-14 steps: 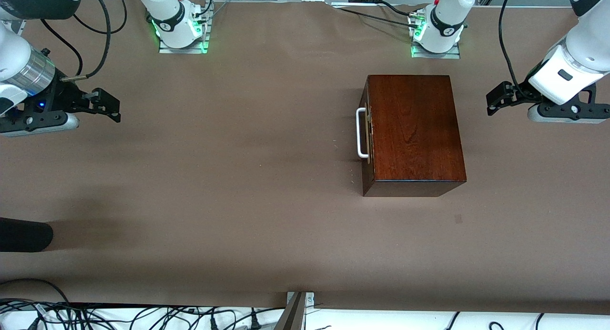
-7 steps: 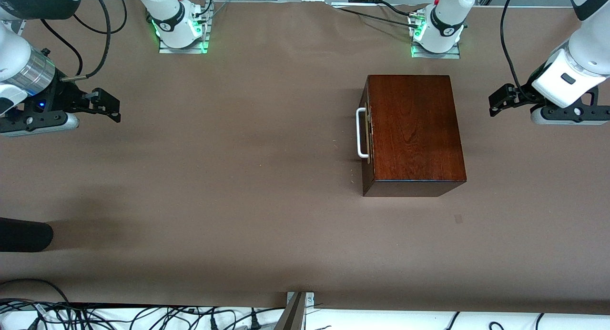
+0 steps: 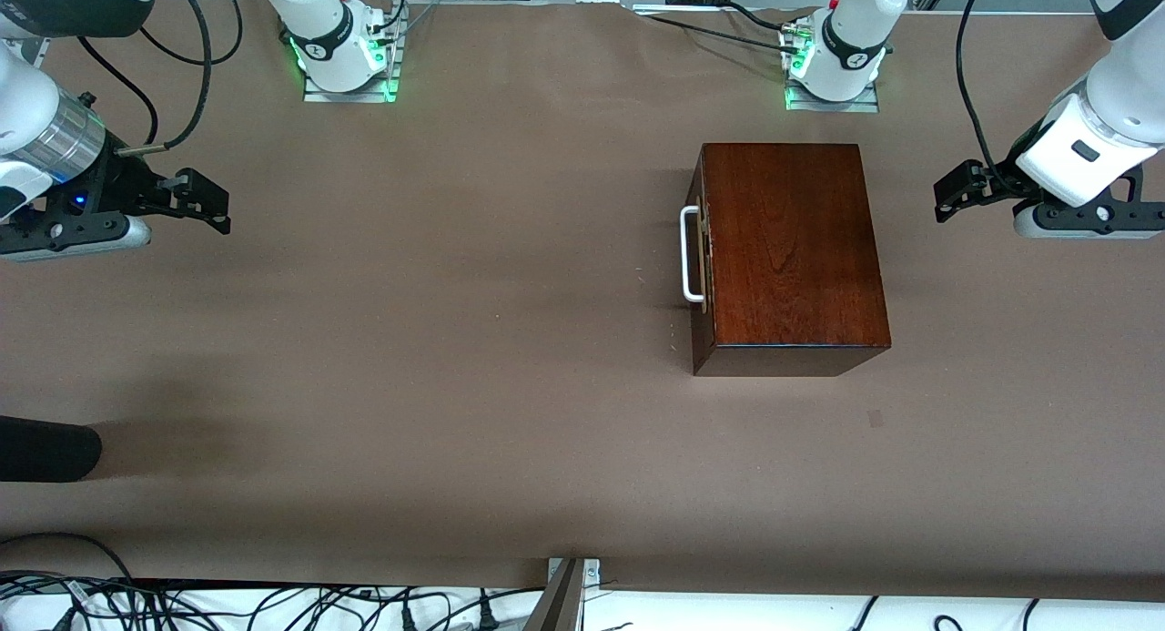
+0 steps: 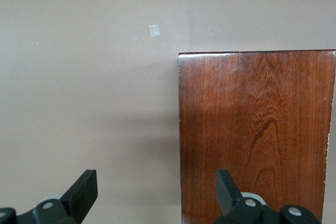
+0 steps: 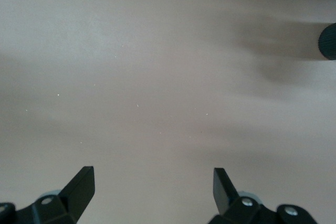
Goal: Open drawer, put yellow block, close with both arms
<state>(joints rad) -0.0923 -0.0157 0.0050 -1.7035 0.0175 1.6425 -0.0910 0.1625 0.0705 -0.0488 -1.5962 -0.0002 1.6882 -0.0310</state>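
Observation:
The glossy mahogany box (image 3: 790, 249) stands on the brown table, also seen in the left wrist view as the box (image 4: 257, 129). Its drawer front (image 3: 701, 259) sits flush with the box, and the white bar handle (image 3: 689, 253) faces the right arm's end of the table. The yellow block is out of view. My left gripper (image 3: 948, 197) hovers open over the table beside the box, at the left arm's end, its fingers (image 4: 84, 192) spread with nothing between them. My right gripper (image 3: 207, 198) hangs open and empty over the table at the right arm's end, its fingers (image 5: 81, 187) spread wide.
A dark rounded object (image 3: 45, 449) pokes in at the right arm's end of the table, nearer the front camera; it also shows in the right wrist view as the dark object (image 5: 328, 41). A small grey patch (image 3: 875, 419) lies on the table nearer the camera than the box. Cables (image 3: 273, 604) run along the front edge.
The left arm drew its gripper slightly away from the box toward its own end of the table, then held still. The right arm and the box have not moved.

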